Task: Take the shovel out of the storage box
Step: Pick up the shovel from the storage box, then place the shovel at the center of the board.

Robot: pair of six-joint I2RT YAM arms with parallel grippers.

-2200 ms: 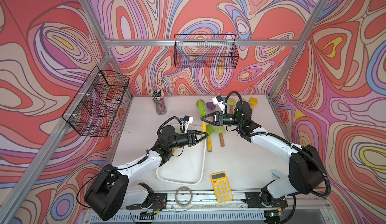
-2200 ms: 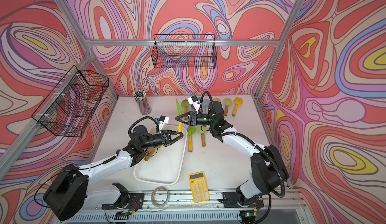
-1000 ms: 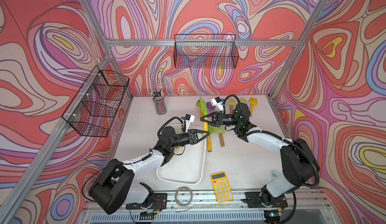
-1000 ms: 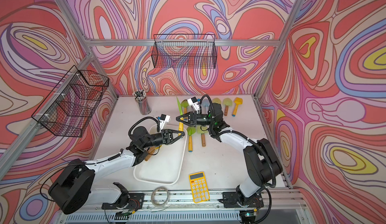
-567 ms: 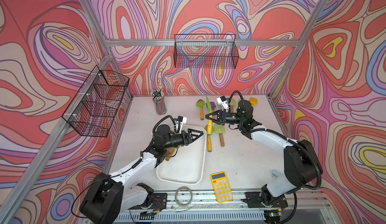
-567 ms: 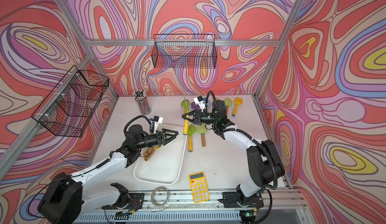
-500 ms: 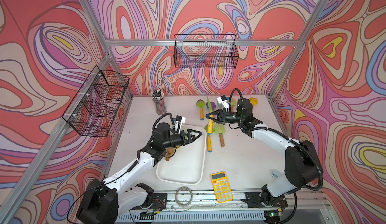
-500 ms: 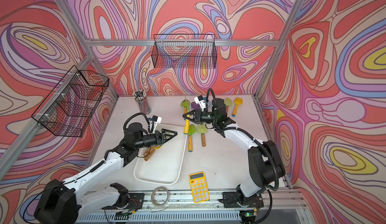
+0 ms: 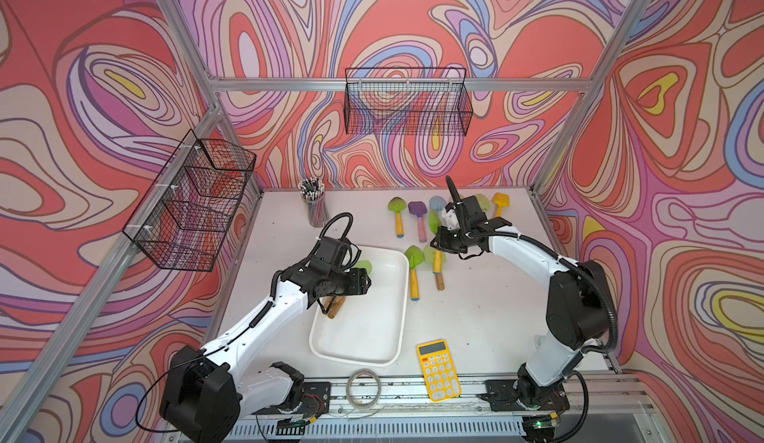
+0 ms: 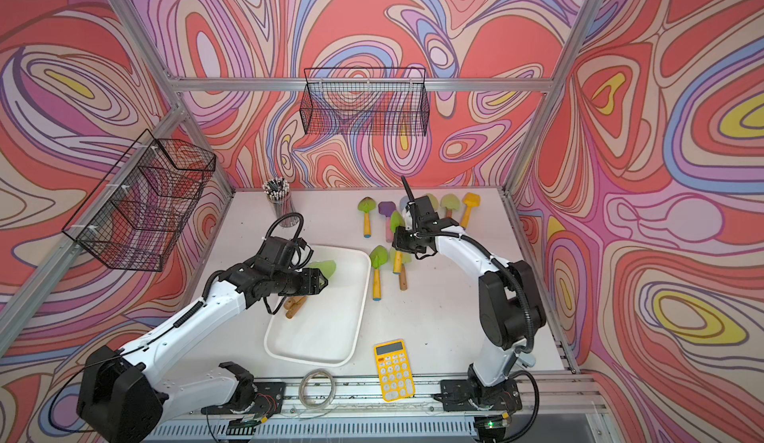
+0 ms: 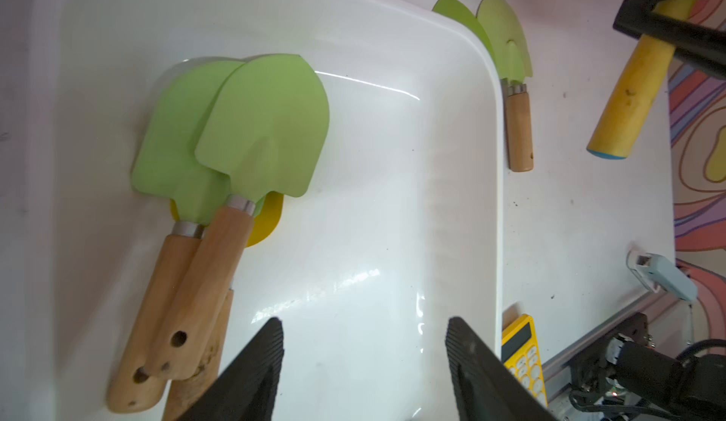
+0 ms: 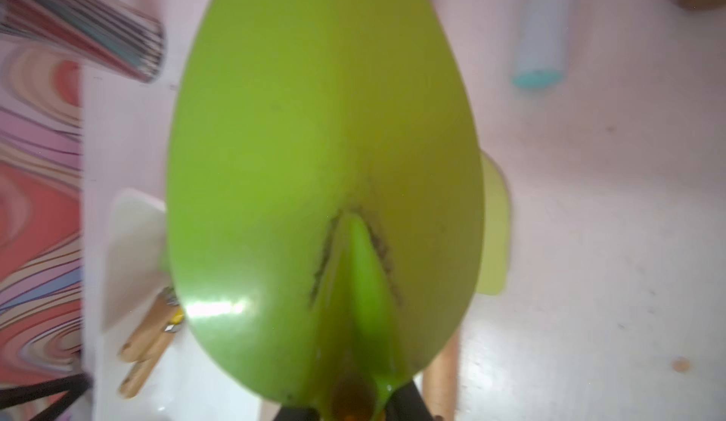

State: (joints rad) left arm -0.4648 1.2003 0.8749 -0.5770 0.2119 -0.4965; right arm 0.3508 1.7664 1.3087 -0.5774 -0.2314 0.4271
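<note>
The white storage box [image 9: 355, 354] [image 10: 314, 337] lies at the table's middle front. Two green-bladed shovels with wooden handles [image 11: 235, 163] lie stacked in its far left corner, over a yellow blade [image 11: 271, 218]. My left gripper [image 9: 366, 283] [image 11: 363, 328] hovers open above the box beside those handles, with nothing between its fingers. To the right of the box, my right gripper [image 9: 438, 240] [image 12: 353, 411] is shut on a green shovel [image 9: 433, 221] [image 12: 322, 163]. It holds the shovel at the neck, with the yellow handle [image 11: 628, 96] off the table.
Several coloured shovels [image 9: 397, 213] lie along the back of the table. Two more [image 9: 413, 271] lie just right of the box. A yellow calculator [image 9: 438, 370] and a cable coil [image 9: 364, 383] sit at the front edge, a pencil cup [image 9: 314, 207] at the back left. Wire baskets [image 9: 407, 102] [image 9: 194, 201] hang on the walls.
A second ago both grippers met at the green shovel. My left gripper has let go and drawn back over the box. The right gripper has kept the shovel and moved it slightly right.
</note>
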